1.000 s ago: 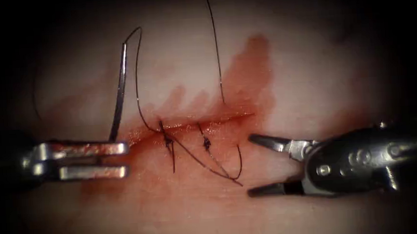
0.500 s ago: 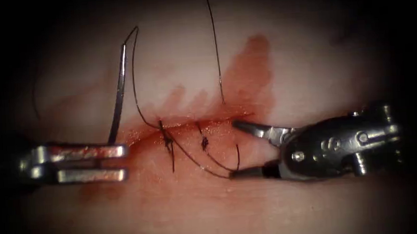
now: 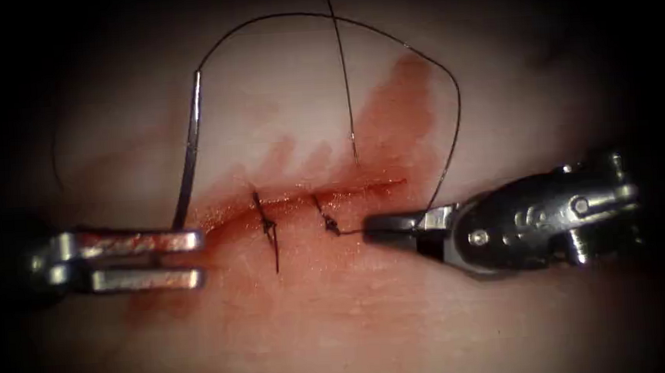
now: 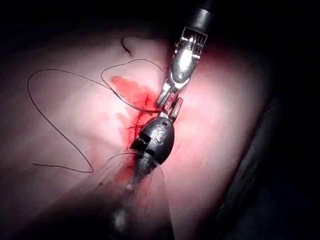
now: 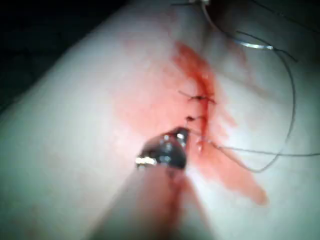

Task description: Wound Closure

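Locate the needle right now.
Endoscope view: the needle stands left of the cut, clear of the tissue, its lower end held in the left hand; thread arcs from its top.

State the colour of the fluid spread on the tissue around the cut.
Red: the fluid stains the pale tissue around the cut, shown best in the endoscope view.
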Robot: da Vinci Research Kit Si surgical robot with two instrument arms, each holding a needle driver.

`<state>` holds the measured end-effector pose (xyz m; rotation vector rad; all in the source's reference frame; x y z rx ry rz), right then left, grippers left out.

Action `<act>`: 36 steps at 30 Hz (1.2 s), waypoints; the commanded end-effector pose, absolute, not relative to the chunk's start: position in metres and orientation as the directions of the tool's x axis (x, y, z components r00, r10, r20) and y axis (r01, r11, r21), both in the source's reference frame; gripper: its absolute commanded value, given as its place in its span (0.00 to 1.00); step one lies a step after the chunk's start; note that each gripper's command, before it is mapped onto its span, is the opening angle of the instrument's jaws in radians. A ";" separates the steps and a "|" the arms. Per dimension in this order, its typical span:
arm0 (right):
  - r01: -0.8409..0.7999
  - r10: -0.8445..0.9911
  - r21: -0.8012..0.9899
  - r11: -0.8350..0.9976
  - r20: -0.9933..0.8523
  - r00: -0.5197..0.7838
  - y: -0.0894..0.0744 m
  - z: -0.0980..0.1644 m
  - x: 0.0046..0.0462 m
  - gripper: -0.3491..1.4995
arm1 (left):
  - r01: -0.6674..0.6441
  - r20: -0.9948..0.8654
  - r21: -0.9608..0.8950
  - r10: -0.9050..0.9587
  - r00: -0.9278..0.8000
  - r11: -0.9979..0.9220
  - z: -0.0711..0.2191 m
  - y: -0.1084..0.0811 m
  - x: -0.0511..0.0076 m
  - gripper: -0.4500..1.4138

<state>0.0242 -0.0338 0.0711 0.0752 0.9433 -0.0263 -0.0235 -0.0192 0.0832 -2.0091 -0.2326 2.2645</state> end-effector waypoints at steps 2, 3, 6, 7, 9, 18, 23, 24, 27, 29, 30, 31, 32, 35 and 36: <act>0.061 0.009 0.055 0.997 -0.812 0.584 -0.035 0.071 0.0244 0.00 | 0.024 -0.976 -0.185 0.181 -0.120 -0.982 0.084 -0.020 -0.0241 0.00; 0.061 0.009 0.055 0.997 -0.812 0.584 -0.035 0.071 0.0244 0.00 | 0.024 -0.976 -0.185 0.181 -0.120 -0.982 0.084 -0.020 -0.0241 0.00; 0.058 0.017 0.063 0.996 -0.810 0.586 -0.035 0.071 0.0245 0.24 | 0.024 -0.976 -0.185 0.181 -0.120 -0.982 0.084 -0.020 -0.0241 0.00; 0.026 0.044 0.072 0.997 -0.815 0.578 -0.035 0.071 0.0245 0.64 | 0.027 -0.976 -0.185 0.181 -0.119 -0.982 0.084 -0.020 -0.0241 0.00; 0.008 0.056 0.075 0.997 -0.815 0.577 -0.035 0.071 0.0245 0.78 | 0.027 -0.976 -0.185 0.181 -0.119 -0.982 0.084 -0.020 -0.0241 0.00; -0.064 0.113 0.094 0.994 -0.841 0.529 -0.034 0.069 0.0243 0.89 | 0.027 -0.976 -0.185 0.181 -0.119 -0.982 0.084 -0.020 -0.0241 0.00; -0.044 0.127 0.122 0.992 -0.848 0.514 -0.034 0.068 0.0243 0.39 | 0.027 -0.976 -0.185 0.180 -0.119 -0.982 0.084 -0.020 -0.0241 0.00; -0.044 0.127 0.122 0.992 -0.848 0.514 -0.034 0.068 0.0243 0.39 | 0.027 -0.976 -0.185 0.180 -0.119 -0.982 0.084 -0.020 -0.0241 0.00; 0.016 0.119 0.154 0.988 -0.824 0.553 -0.034 0.067 0.0238 0.00 | 0.027 -0.976 -0.185 0.180 -0.119 -0.982 0.084 -0.020 -0.0241 0.00; 0.028 0.117 0.161 0.987 -0.815 0.567 -0.034 0.067 0.0235 0.00 | 0.027 -0.976 -0.185 0.180 -0.119 -0.982 0.084 -0.020 -0.0241 0.00; 0.033 0.116 0.164 0.986 -0.815 0.567 -0.034 0.067 0.0233 0.00 | 0.027 -0.976 -0.185 0.180 -0.119 -0.982 0.084 -0.020 -0.0241 0.00; 0.048 0.112 0.172 0.984 -0.805 0.582 -0.035 0.066 0.0227 0.00 | 0.027 -0.976 -0.184 0.180 -0.119 -0.982 0.084 -0.020 -0.0241 0.00; 0.055 0.110 0.176 0.983 -0.800 0.590 -0.035 0.066 0.0224 0.00 | 0.027 -0.976 -0.184 0.180 -0.119 -0.983 0.084 -0.020 -0.0241 0.00; 0.101 0.097 0.197 0.975 -0.791 0.604 -0.037 0.062 0.0211 0.00 | 0.028 -0.976 -0.188 0.184 -0.119 -0.982 0.084 -0.020 -0.0242 0.00; 0.101 0.097 0.197 0.975 -0.791 0.604 -0.037 0.062 0.0211 0.00 | 0.028 -0.976 -0.188 0.184 -0.119 -0.982 0.084 -0.020 -0.0242 0.00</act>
